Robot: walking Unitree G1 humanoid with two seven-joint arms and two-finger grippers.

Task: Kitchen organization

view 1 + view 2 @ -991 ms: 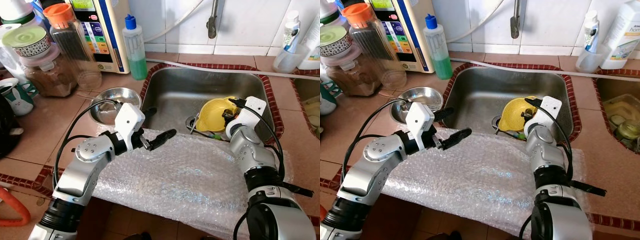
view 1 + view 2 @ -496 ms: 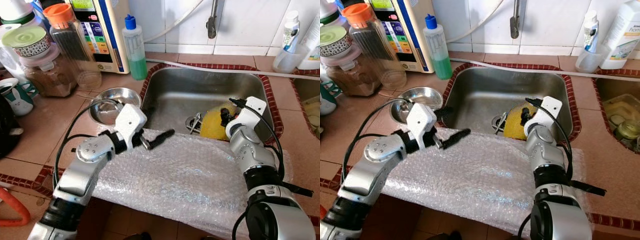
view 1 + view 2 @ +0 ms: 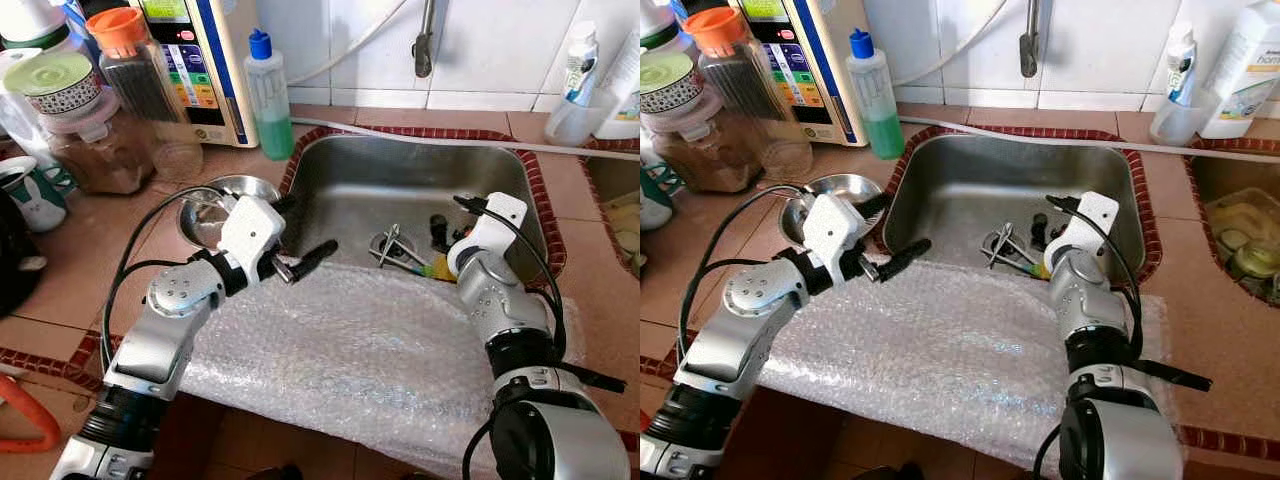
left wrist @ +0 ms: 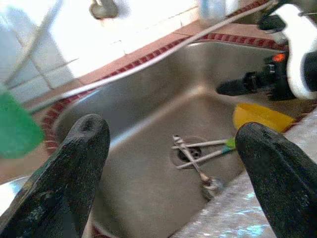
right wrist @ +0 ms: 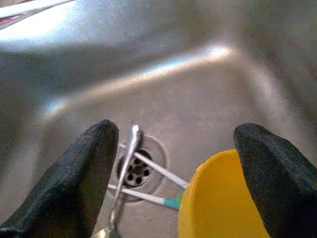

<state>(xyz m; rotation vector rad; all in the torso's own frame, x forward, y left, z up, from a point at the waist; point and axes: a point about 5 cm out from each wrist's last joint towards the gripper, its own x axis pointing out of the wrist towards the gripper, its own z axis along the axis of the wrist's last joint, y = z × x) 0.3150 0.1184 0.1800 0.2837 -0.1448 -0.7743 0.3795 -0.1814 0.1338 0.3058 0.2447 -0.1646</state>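
Down in the steel sink (image 3: 420,150) my right gripper (image 5: 173,173) is open over a yellow bowl (image 5: 223,198). The bowl's rim lies between the fingers, close to one black finger (image 5: 272,168). In the head views the right wrist (image 3: 480,240) covers the bowl. A spoon and thin utensils (image 3: 395,245) lie across the drain. My left gripper (image 3: 310,225) hovers open and empty over the sink's near left corner, beside a small steel bowl (image 3: 215,205) on the counter. The left wrist view looks along its fingers at the utensils on the drain.
Bubble wrap (image 3: 370,350) covers the counter in front of the sink. A green soap bottle (image 3: 268,100), jars (image 3: 130,80) and a mug (image 3: 30,195) crowd the left counter. White bottles (image 3: 585,75) stand at the back right. The tap (image 3: 426,40) hangs above the sink.
The yellow bowl tipped over and dropped from plain sight to behind my right wrist, baring the utensils on the drain. My left gripper drew back left toward the steel bowl.
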